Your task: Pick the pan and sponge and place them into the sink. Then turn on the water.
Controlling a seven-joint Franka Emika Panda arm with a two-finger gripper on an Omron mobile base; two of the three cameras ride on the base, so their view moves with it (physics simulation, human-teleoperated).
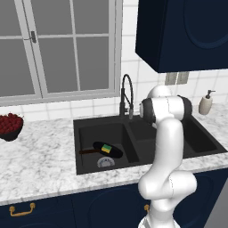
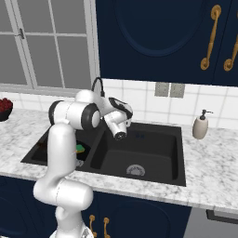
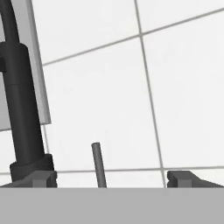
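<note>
No legible text, labels, brands, numbers or signs found on any surface. Soap dispenser (image 2: 201,125), cabinet fronts (image 2: 158,37) and wall plates (image 2: 169,89) checked: all plain, unmarked.

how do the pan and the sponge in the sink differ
The pan is round, black and wide with a long reddish-brown handle; the sponge is a small green and yellow block. The pan lies on the floor of the sink, while the sponge sits on top of the pan. Both are in the same left basin, near its drain.
</note>
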